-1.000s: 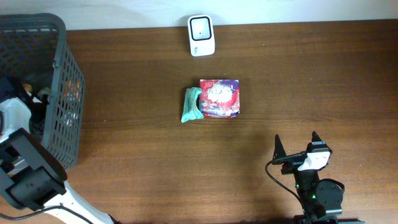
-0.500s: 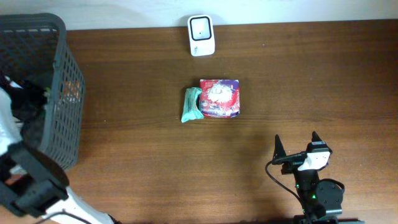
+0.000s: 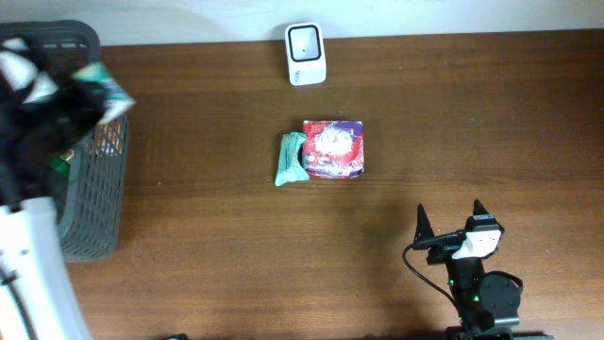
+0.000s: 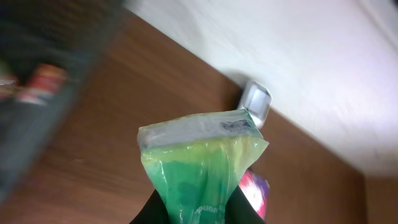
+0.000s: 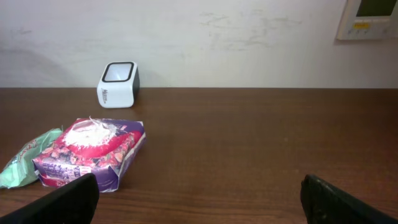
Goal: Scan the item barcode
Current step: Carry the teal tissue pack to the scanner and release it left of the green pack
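Green packet (image 4: 202, 162) clamped by its lower end in the left gripper (image 4: 199, 210), in the air over the grey basket (image 3: 94, 189) edge, well apart from the white scanner (image 3: 306, 54), right gripper (image 3: 451, 227) spread wide, empty.

Counted at that moment:

- Table (image 3: 236, 246): one, brown wood.
- Barcode scanner (image 3: 305, 54): one, white.
- Basket (image 3: 94, 198): one, dark mesh. Contents were too blurred to count.
- Green packets: two. First green packet (image 3: 291, 159) lay on table; second green packet (image 4: 199, 162) was up in air.
- Red-and-purple packet (image 3: 332, 149): one.
- Packets outside basket came to three in all.
- Grippers: two, left gripper (image 4: 198, 214) and right gripper (image 3: 448, 227).
- Wall panel (image 5: 372, 18): one, white.
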Robot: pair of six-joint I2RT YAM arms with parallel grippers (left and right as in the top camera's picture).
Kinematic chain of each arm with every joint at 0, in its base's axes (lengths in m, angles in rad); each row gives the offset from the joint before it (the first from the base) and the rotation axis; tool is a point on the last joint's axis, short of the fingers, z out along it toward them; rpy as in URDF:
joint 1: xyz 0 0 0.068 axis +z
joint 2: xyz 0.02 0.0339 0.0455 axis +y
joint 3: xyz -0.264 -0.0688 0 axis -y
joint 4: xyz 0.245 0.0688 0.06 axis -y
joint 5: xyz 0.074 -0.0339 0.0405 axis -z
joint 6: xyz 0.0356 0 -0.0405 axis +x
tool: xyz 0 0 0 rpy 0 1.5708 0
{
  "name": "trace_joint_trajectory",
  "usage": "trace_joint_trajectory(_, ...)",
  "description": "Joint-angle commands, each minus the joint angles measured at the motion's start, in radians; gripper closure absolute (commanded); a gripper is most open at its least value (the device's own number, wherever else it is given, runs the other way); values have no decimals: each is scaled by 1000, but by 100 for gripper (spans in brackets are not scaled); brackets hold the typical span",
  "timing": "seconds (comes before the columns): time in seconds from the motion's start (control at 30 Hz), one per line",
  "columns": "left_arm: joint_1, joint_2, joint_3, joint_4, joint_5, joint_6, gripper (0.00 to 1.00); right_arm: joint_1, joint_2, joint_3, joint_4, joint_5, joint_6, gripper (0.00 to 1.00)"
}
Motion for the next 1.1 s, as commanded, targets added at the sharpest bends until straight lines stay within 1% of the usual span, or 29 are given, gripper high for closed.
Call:
trace_joint_trajectory(0.0,-196,59,-5,-2,-104,5,95,4,-6,-7,-4,9,10,1)
trace_joint_trajectory(0.07,-318,120,-5,3,-165,5,95,3,-6,-7,-4,9,10,1)
trace_joint_trajectory(0.17,-451,234,-5,23,-257,5,94,4,-6,-7,-4,9,10,2)
trace_joint_trajectory(0.23,-506,309,-5,31,-320,5,91,3,-6,-7,-4,9,10,1)
trace_joint_trajectory(0.3,-536,380,-5,37,-326,5,90,3,-6,-7,-4,9,10,2)
trace_joint_trajectory(0.47,-555,536,-5,49,-326,6,90,3,-6,-7,-4,9,10,2)
trace_joint_trajectory(0.63,-555,657,-5,60,-326,121,90,3,-6,-7,-4,9,10,1)
trace_joint_trajectory(0.7,-555,698,-5,59,-325,157,89,3,-6,-7,-4,9,10,1)
trace_joint_trajectory(0.73,-555,719,-5,58,-325,167,86,4,-6,-7,-4,9,10,1)
trace_joint_trajectory(0.77,-555,735,-5,55,-325,167,84,4,-6,-7,-4,9,10,1)
trace_joint_trajectory(0.9,-561,765,-6,51,-314,167,83,3,-6,-7,-4,9,10,1)
trace_joint_trajectory(0.93,-566,765,-6,51,-315,167,82,3,-6,-7,-4,9,10,2)
trace_joint_trajectory(0.97,-575,765,-6,51,-315,167,75,4,-6,-7,-4,9,10,1)
trace_joint_trajectory(1.07,-589,765,-6,51,-315,166,64,3,-6,-7,-4,9,10,2)
